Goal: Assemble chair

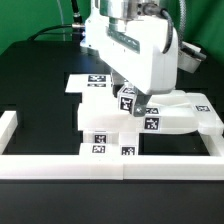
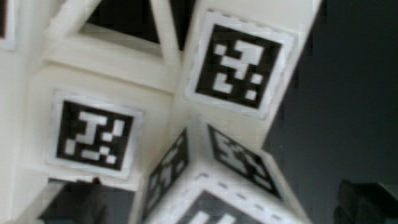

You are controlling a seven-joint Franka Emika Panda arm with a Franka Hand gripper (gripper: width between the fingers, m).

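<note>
The chair [image 1: 150, 115], a cluster of white tagged pieces, sits on the black table [image 1: 35, 85] against the front rail [image 1: 110, 165], toward the exterior view's right, with the marker board [image 1: 92, 82] just behind it. The arm [image 1: 135, 45] hangs low right over the chair with its gripper jaws wide open. The wrist view is filled close-up with tagged white chair pieces.

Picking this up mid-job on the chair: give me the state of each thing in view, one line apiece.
gripper: low over the chair parts; wide open.
chair parts: white tagged pieces clustered on the table against the border rail.
border rail: lying along the table edge.
</note>
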